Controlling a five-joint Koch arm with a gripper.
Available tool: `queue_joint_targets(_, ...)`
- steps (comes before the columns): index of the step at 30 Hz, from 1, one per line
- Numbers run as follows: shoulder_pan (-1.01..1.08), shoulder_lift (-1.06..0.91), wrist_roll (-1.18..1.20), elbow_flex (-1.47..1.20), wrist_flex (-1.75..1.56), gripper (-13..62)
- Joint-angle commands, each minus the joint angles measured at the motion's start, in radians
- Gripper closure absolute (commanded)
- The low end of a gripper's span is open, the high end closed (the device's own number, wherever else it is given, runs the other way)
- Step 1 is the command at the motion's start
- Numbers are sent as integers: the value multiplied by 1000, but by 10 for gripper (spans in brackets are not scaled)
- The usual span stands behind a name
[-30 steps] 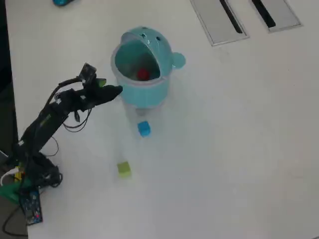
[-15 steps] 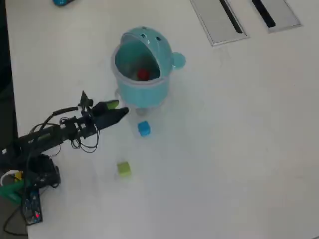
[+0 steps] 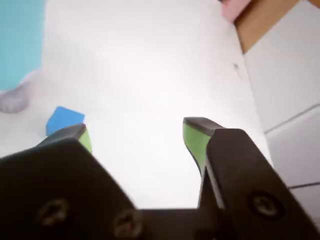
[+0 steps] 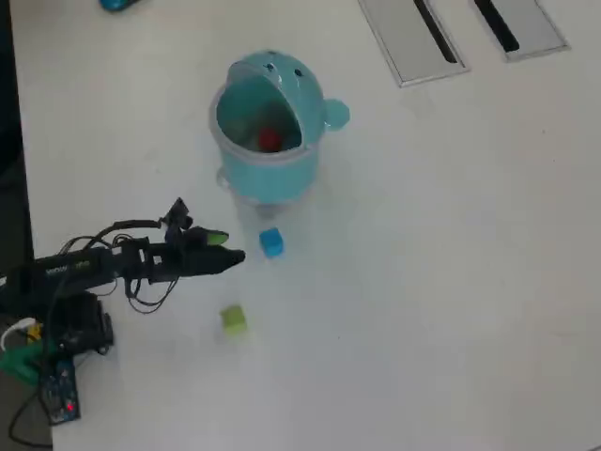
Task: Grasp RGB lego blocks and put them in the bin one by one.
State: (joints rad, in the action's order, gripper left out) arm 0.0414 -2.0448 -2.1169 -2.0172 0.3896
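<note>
The light teal bin (image 4: 272, 174) stands with its lid tipped back, and the red lego block (image 4: 269, 140) lies inside it. Just below the bin the blue block (image 4: 271, 242) sits on the white table; the wrist view shows it (image 3: 64, 119) beyond my left fingertip, under the bin's wall (image 3: 20, 40). The yellow-green block (image 4: 233, 319) lies lower, apart from the others. My gripper (image 4: 230, 248) reaches in from the left, its tips just left of the blue block. It is open (image 3: 139, 129), with only bare table between the green pads.
Two grey flat panels (image 4: 413, 38) (image 4: 521, 23) lie at the table's top right. The arm's base and a circuit board (image 4: 61, 395) sit at the left edge. A small teal thing (image 4: 117, 4) shows at the top left.
The gripper has swung down from beside the bin's left wall to just left of the blue block, and the arm now lies low and stretched out. The blocks have not moved.
</note>
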Motion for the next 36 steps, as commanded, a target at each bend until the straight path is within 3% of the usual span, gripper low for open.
queue_joint_targets(1,15,-48,12,67,9,164)
queue_joint_targets(14,138,-87,112,77,327,172)
queue_joint_targets(36,120,-74,112,40,581,151)
